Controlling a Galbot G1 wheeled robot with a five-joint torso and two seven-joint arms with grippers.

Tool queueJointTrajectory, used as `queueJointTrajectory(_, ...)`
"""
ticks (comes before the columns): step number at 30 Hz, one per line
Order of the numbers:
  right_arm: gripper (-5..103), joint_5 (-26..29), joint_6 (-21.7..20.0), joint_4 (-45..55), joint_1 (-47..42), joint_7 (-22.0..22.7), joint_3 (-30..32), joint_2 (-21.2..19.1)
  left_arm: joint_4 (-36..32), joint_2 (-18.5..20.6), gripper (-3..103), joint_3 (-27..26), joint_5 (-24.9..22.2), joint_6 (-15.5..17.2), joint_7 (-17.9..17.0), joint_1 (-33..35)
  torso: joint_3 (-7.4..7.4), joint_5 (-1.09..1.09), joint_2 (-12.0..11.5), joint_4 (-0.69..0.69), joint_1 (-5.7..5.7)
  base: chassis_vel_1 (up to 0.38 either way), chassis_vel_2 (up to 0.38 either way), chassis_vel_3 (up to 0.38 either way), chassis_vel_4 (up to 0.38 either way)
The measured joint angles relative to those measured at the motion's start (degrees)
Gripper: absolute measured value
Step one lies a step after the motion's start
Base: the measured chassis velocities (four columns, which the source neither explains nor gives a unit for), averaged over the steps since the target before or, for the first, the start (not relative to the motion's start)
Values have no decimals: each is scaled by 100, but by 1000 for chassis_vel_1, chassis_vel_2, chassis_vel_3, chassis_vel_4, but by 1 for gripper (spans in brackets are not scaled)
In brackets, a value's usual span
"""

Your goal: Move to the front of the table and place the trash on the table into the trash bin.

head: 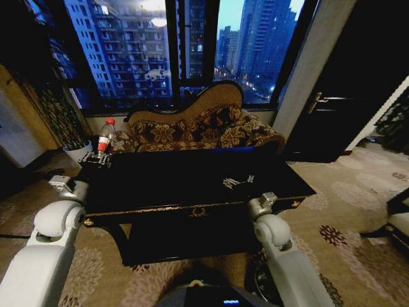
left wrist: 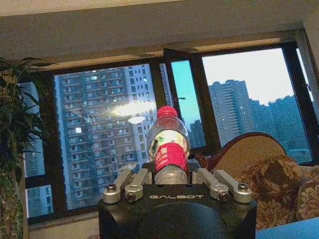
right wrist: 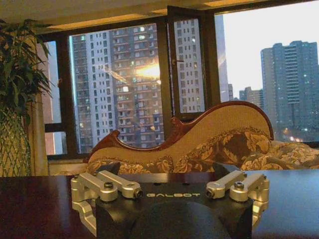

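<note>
Your left gripper (head: 97,158) sits at the far left corner of the table (head: 192,173), clamped around the lower body of the bottle (head: 106,135). The left wrist view confirms the grasp: the bottle (left wrist: 168,149) stands upright between the jaws, red cap up, red label just above the gripper (left wrist: 169,181). Whether the bottle's base is on the tabletop or clear of it, you cannot tell.

Your right gripper (head: 238,182) rests low over the middle right of the table, well apart from the bottle. In the right wrist view the right gripper (right wrist: 169,191) has its 2 finger linkages spread wide with nothing between them, so treat it as released and idle. Leave it there.

The step in hand, by my reading, is carrying the bottle to the bin. To do it well:

1. Keep the grip firm; the bottle looks thin-walled and nearly empty, so it may flex or slip if the jaws loosen.
2. Make sure it is raised while swinging, so its base clears the table's gold-trimmed edge.
3. Keep it upright during the swing; a tilted bottle could pivot in the jaws.
4. A dark round shape on the floor by your right arm, at the near right of the table, may be the bin, though that is not certain. Confirm it before you commit, and release only once the bottle is over its opening.
</note>
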Motion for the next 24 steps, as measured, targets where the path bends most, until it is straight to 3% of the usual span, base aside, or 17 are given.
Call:
queueJointTrajectory(7, 100, -144, 58, 16, -43, 0, -22, -34, 19, -4, 30, 5, -2, 13, 2, 33, 0, 0, 1, 0, -1, 18, -22, -23, 21)
queueJointTrajectory(10, 100, 67, 85, 140, -62, 0, -42, -119, 34, 46, 30, 42, -2, 14, 9, 29, 0, 0, 0, 0, 0, 0, 0, 0, 0)
queueJointTrajectory(24, 100, 2096, -370, 961, 52, 1, -262, -710, -339, 704, 30, 807, 111, -243, 269, -398, 1, 1, 0, -2, 0, 0, 0, 0, 0)
